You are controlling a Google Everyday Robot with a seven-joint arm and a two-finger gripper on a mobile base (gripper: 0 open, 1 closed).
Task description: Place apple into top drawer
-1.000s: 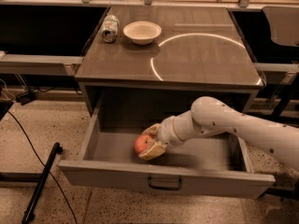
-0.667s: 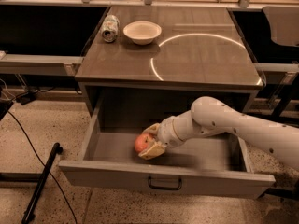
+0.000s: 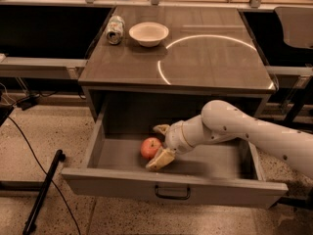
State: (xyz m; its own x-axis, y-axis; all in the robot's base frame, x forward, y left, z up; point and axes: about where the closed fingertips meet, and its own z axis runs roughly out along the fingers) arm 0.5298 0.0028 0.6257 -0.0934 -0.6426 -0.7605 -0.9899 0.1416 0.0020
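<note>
The apple (image 3: 149, 148), red-orange and round, rests on the floor of the pulled-out top drawer (image 3: 122, 182), left of its centre. My gripper (image 3: 161, 144) reaches into the drawer from the right on the white arm (image 3: 244, 129). Its two tan fingers are spread apart, one behind the apple (image 3: 161, 129) and one in front of it (image 3: 160, 159). The apple sits at the fingertips, mostly showing to their left. The back finger looks clear of its skin. The drawer's dark handle (image 3: 172, 193) is at the centre of the flat front panel.
On the cabinet top (image 3: 210, 62) stand a white bowl (image 3: 148, 33) and a crushed can (image 3: 115, 29) at the back left. A black cable and stand (image 3: 44, 190) lie on the speckled floor to the left. A chair (image 3: 296, 26) is at the right.
The fingers have spread apart from around the apple, which now shows more fully on the drawer floor. The arm has barely moved.
</note>
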